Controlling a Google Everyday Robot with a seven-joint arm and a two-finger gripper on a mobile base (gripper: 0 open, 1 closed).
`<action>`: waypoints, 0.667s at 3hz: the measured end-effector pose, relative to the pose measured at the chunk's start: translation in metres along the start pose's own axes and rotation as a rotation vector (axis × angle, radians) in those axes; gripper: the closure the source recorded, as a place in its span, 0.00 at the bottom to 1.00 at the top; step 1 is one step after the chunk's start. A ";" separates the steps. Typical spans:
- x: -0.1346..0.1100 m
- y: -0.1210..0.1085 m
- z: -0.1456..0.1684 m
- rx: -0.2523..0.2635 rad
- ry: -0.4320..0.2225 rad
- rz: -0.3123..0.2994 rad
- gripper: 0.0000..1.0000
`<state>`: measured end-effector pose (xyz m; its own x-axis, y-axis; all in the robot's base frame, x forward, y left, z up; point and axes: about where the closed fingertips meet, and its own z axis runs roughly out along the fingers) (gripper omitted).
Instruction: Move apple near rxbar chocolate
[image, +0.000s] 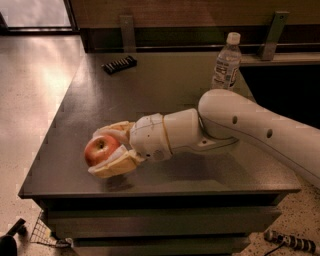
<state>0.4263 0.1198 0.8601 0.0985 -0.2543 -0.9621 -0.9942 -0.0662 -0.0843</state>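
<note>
A round red apple (100, 150) with a stem dimple sits between the two pale fingers of my gripper (102, 152), near the front left of the dark table (165, 90). The gripper is shut on the apple and holds it just above the table top, with a shadow below. The rxbar chocolate (119, 64), a flat black bar with a row of light marks, lies at the far left of the table, well away from the apple. My white arm (240, 125) reaches in from the right.
A clear plastic water bottle (226, 62) with a white cap stands at the far right of the table. A dark rail runs behind the table. The table's front edge is just below the gripper. Light floor lies to the left.
</note>
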 end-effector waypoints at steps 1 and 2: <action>-0.010 -0.079 -0.042 0.222 -0.128 0.109 1.00; -0.007 -0.121 -0.062 0.405 -0.174 0.174 1.00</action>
<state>0.5485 0.0700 0.8935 -0.0451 -0.0608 -0.9971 -0.9351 0.3537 0.0207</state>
